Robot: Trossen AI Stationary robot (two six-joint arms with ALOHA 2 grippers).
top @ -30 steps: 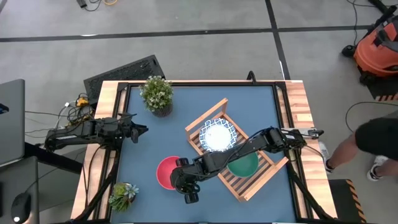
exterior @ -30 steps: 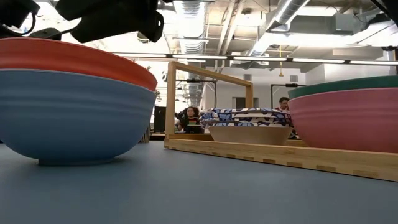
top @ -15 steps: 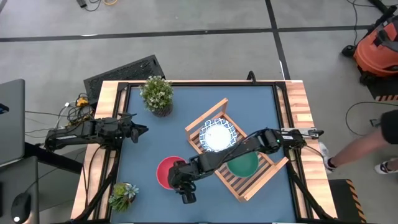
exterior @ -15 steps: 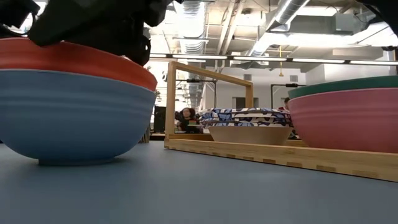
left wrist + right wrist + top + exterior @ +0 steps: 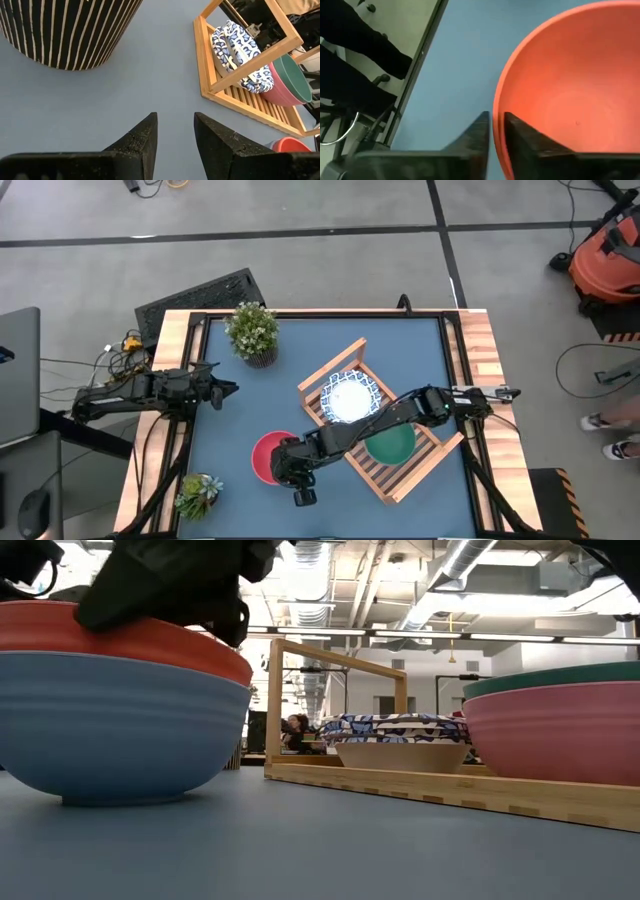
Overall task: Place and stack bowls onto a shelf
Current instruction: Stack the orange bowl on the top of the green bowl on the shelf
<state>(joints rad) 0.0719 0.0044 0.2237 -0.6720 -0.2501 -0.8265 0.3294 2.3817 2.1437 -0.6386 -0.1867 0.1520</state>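
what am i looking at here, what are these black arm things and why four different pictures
Two robot arms work at a blue table. One camera looks down from above, one sits at table height, and one rides on each wrist. The right arm's tool straddles the rim of a red bowl, which sits nested in a light blue bowl. The left tool waits, open, at the table's left edge. On the wooden shelf are a blue-patterned bowl and a green bowl stacked in a pink one. Two potted plants also stand there.
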